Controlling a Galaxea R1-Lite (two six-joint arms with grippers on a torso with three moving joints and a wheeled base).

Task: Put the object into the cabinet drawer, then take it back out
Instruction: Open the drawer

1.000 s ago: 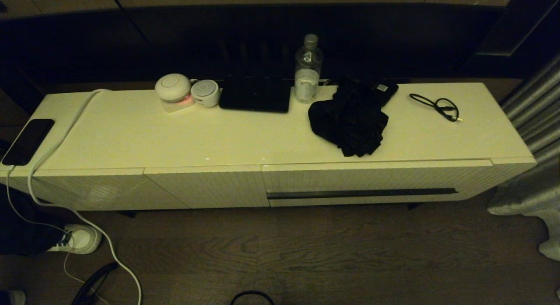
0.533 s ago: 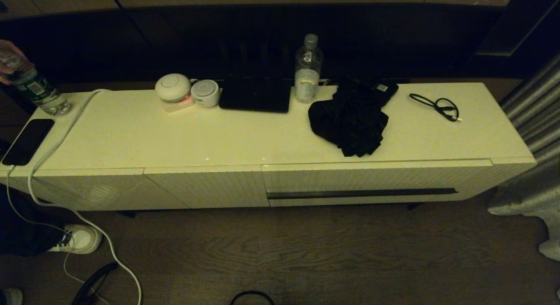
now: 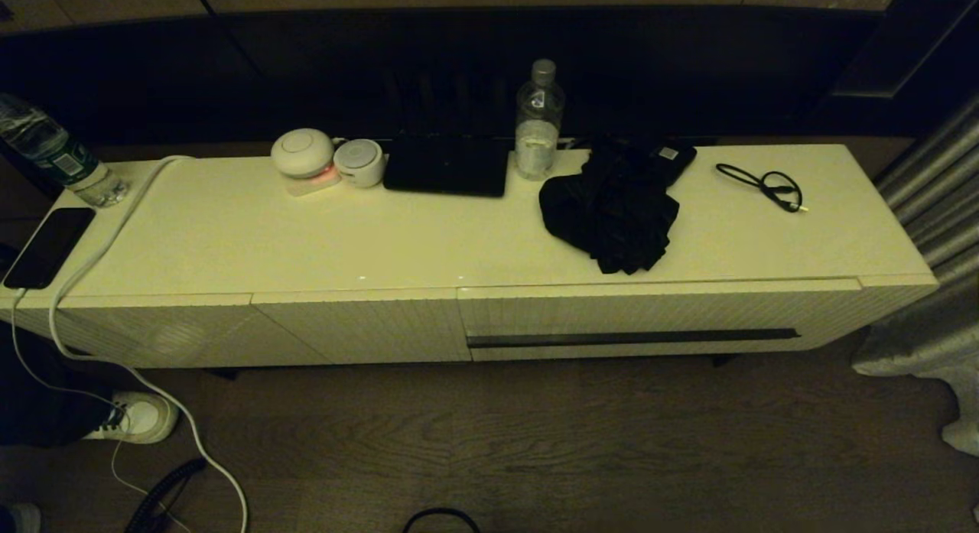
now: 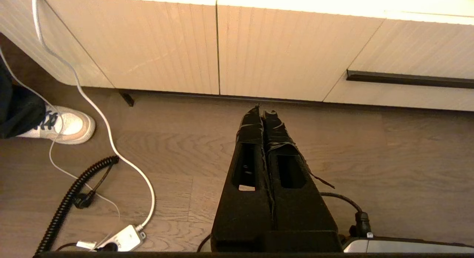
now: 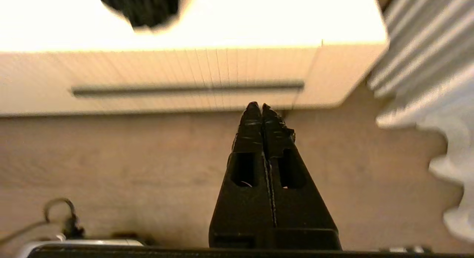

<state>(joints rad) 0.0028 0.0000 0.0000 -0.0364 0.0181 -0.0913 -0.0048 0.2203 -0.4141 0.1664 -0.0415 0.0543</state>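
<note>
1. Bottle with label [image 3: 53,154] stands at the far left corner of the cream surface [image 3: 306,242]. A dark phone [image 3: 47,246] lies just nearer, at the left edge, and a white cable [image 3: 99,250] curves past it and drops to the wooden floor [image 3: 535,441].
2. Two round white gadgets [image 3: 321,162] sit side by side along the far edge, left of centre. A flat black slab [image 3: 447,166] lies just to their right.
3. Clear water bottle [image 3: 538,120] stands upright at the far edge, right of the slab.
4. The object [image 3: 612,212], a crumpled black fabric bundle, lies on the surface right of centre, just beside the water bottle. Its near folds reach close to the front edge, above the drawer.
5. A small black device with a white label [image 3: 671,157] touches the bundle's far right side. A thin black cable [image 3: 765,185] lies well apart, further right.
6. The cabinet drawer [image 3: 658,319] is closed, its dark handle strip [image 3: 633,338] running along the ribbed front.
7. The left pincer [image 4: 262,111] is low over the floor in front of the ribbed panels, fingers pressed together, grasping nothing.
8. The right pincer [image 5: 258,107] is low over the floor before the drawer, clenched and empty too.
9. Grey curtain folds [image 3: 933,212] hang at the far right.
</note>
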